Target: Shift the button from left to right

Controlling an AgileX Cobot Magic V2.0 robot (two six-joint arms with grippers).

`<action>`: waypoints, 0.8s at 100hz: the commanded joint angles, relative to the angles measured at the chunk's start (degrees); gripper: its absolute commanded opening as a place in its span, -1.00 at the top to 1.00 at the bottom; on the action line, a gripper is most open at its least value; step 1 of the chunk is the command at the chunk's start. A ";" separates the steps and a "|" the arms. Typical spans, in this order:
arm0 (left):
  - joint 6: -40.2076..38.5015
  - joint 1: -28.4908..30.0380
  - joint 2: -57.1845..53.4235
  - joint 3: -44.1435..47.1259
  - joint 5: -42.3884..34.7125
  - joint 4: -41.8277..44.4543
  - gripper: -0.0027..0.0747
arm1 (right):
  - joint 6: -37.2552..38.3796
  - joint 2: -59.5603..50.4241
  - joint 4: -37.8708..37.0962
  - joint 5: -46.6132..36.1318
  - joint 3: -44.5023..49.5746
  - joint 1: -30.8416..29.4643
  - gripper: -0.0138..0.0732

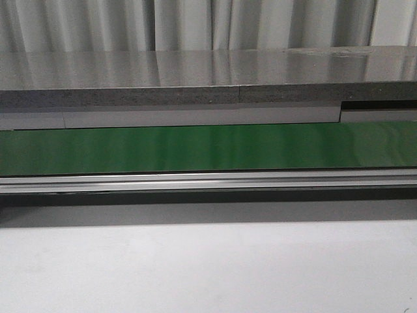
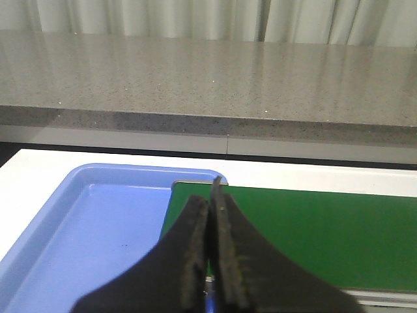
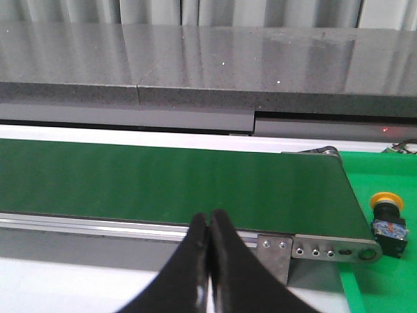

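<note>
The button (image 3: pixel 387 220), with an orange-yellow cap on a dark body, lies on a green surface (image 3: pixel 384 287) just past the right end of the conveyor; it shows only in the right wrist view. My right gripper (image 3: pixel 209 218) is shut and empty, hanging over the conveyor's near rail, well away from the button. My left gripper (image 2: pixel 212 195) is shut and empty, over the conveyor's left end beside the blue tray (image 2: pixel 98 228). Neither gripper shows in the front view.
The green conveyor belt (image 1: pixel 208 147) runs across the front view, with an aluminium rail (image 1: pixel 208 181) in front and a grey stone ledge (image 1: pixel 195 78) behind. White table (image 1: pixel 208 267) lies nearest. The belt's end bracket (image 3: pixel 326 248) stands by the button.
</note>
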 commanded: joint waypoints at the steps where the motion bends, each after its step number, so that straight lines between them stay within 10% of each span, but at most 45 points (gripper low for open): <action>1: -0.14 -0.38 0.41 -1.61 -4.42 -1.02 0.98 | 0.00 -2.60 -0.93 -5.51 0.23 0.07 0.84; 80: -0.14 -0.27 0.41 -1.61 -4.38 -1.02 0.98 | 1.83 -5.55 -0.93 -11.76 8.34 -0.22 0.84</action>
